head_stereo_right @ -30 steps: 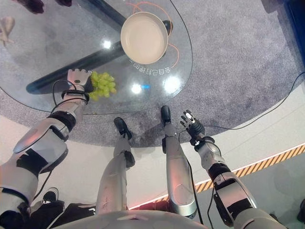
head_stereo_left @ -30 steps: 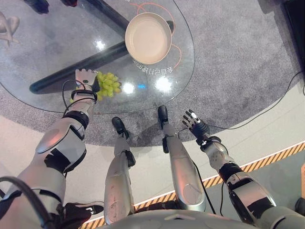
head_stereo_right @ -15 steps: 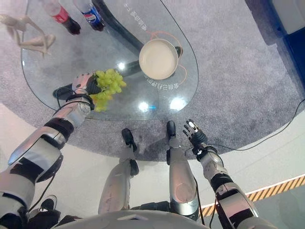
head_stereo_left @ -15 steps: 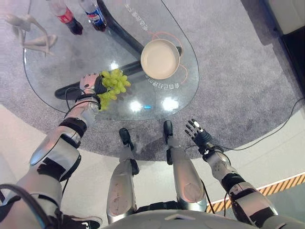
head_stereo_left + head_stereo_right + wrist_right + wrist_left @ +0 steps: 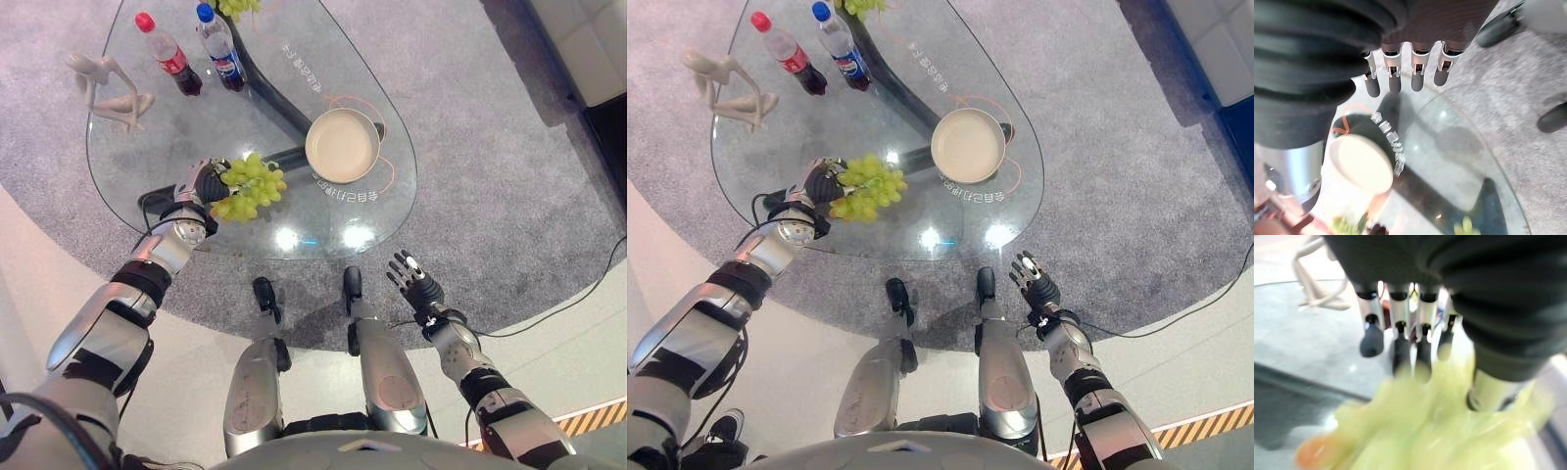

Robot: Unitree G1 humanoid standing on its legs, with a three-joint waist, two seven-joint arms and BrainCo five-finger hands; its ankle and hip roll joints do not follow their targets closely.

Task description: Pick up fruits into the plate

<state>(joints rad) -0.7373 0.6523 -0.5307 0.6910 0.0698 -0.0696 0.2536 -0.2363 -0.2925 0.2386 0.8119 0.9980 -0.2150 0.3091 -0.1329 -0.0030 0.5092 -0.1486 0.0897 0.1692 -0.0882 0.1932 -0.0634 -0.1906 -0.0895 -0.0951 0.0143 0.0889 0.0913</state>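
The left arm reaches forward over the near left of the table, its left hand [image 5: 199, 183] raised, fingers [image 5: 1371, 338] and thumb curled round the grapes [image 5: 251, 186]. The right arm is held raised at the near right, right hand [image 5: 415, 283] relaxed, fingers [image 5: 1395, 78] straight and spread, holding nothing.

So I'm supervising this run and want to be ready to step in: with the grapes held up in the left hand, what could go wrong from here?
1. The left hand grips the grapes at one end, the bunch hanging free, so grapes might drop onto the glass table.
2. The plate sits near the table's edge; a clumsy drop could nudge it.
3. Two bottles and a pale figurine stand beyond, where a wide swing might hit them.
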